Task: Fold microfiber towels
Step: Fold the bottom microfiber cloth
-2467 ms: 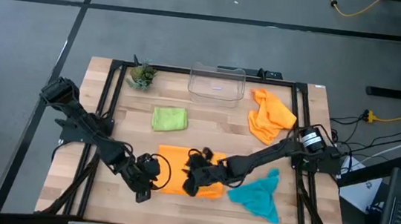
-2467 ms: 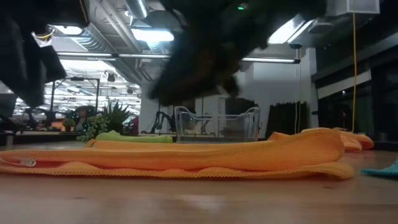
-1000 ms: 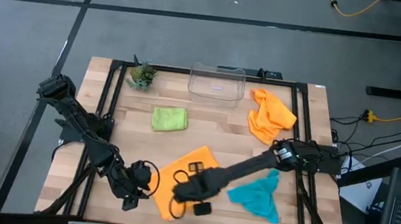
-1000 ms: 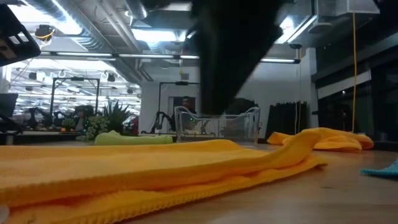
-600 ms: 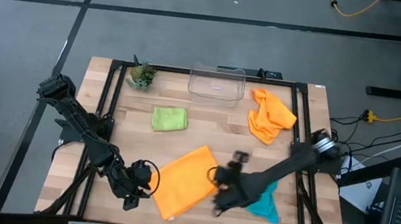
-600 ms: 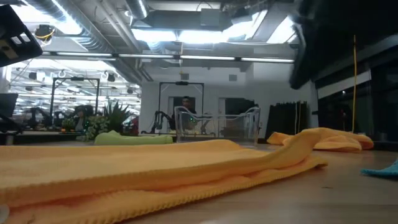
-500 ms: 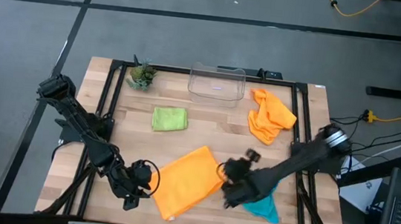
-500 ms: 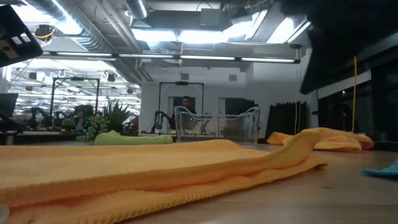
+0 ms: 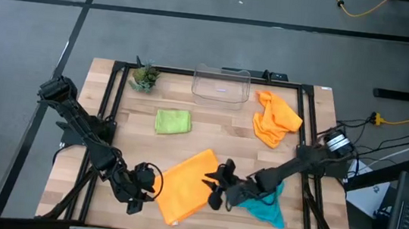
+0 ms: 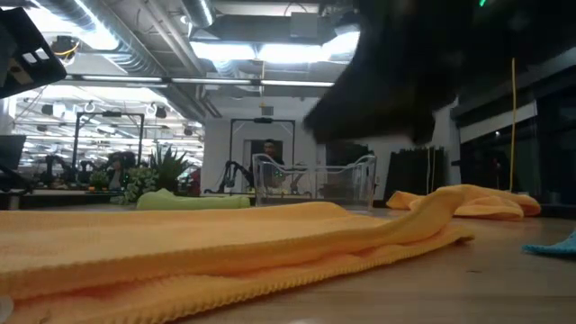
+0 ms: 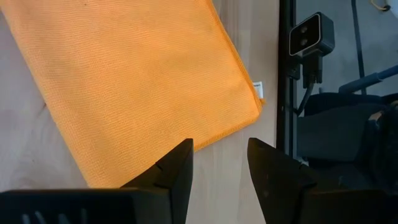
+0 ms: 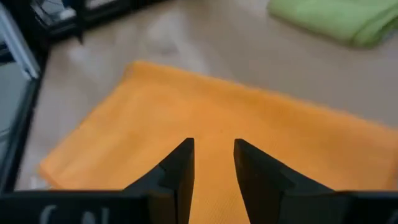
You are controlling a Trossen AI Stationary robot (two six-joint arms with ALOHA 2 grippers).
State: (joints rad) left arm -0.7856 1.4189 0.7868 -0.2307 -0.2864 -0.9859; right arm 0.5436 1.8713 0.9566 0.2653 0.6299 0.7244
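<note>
- Even, bright light is cast from ceiling strip lights (image 10: pixel 270 49), with glare there
- Only soft shadows are seen on the worktop (image 9: pixel 210 130)
- The right arm (image 10: pixel 405 72) is motion-blurred

Left arm: reached low from the table's left edge toward the front.
Left gripper (image 9: pixel 138 191): fingers (image 11: pixel 176 169) parted, nothing between them.
Right arm: stretched from the right edge toward the front middle.
Right gripper (image 9: pixel 216 186): fingers (image 12: pixel 181 163) apart, apparently empty.
</note>
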